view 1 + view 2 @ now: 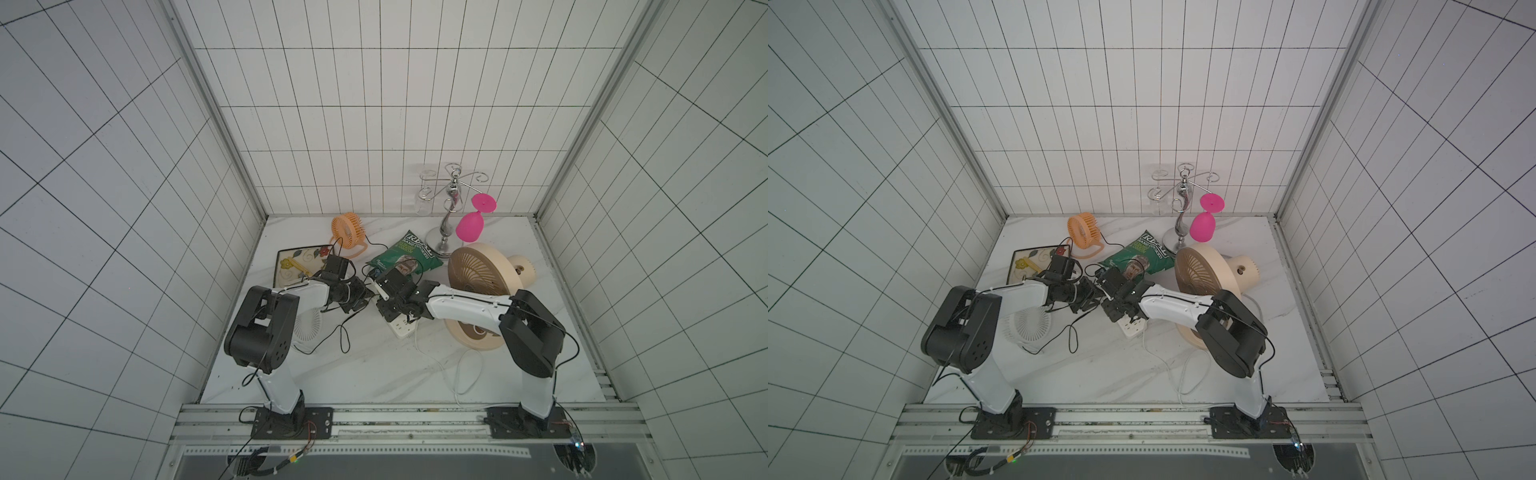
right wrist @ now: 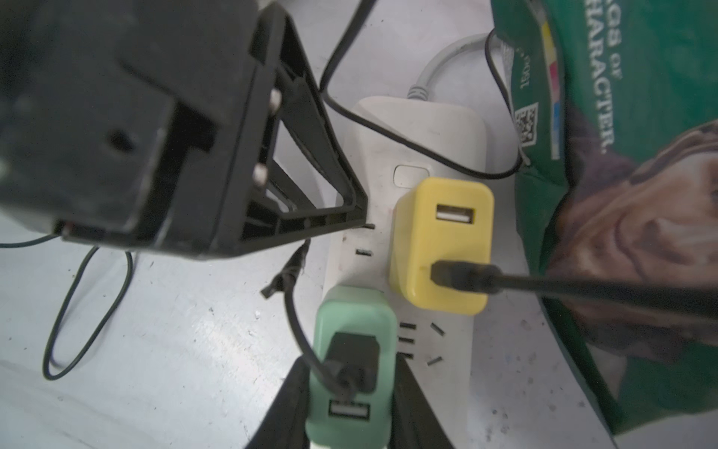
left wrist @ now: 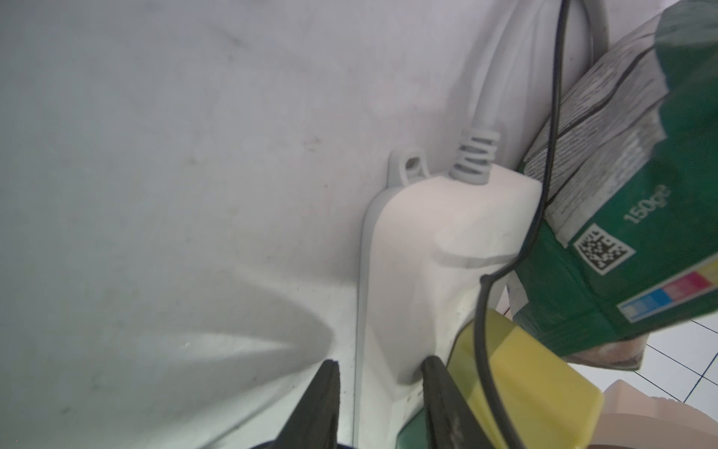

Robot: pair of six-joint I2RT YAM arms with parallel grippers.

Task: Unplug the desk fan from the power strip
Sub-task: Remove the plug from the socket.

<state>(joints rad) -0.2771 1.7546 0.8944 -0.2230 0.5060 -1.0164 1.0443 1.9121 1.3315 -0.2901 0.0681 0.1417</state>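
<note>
The white power strip lies mid-table, and only its near end shows in a top view. A mint-green USB adapter sits plugged into it. My right gripper is shut on that adapter, one finger on each side. A black cable runs from the adapter in loops toward the small white desk fan, which lies under my left arm. My left gripper is shut on the strip's long edge near its cord end. One of its fingertips rests against the strip's side.
A yellow adapter with its own black cable is plugged in beside the green one. A green chip bag touches the strip's far end. An orange fan, a big beige fan, a patterned tray and a glass stand ring the area.
</note>
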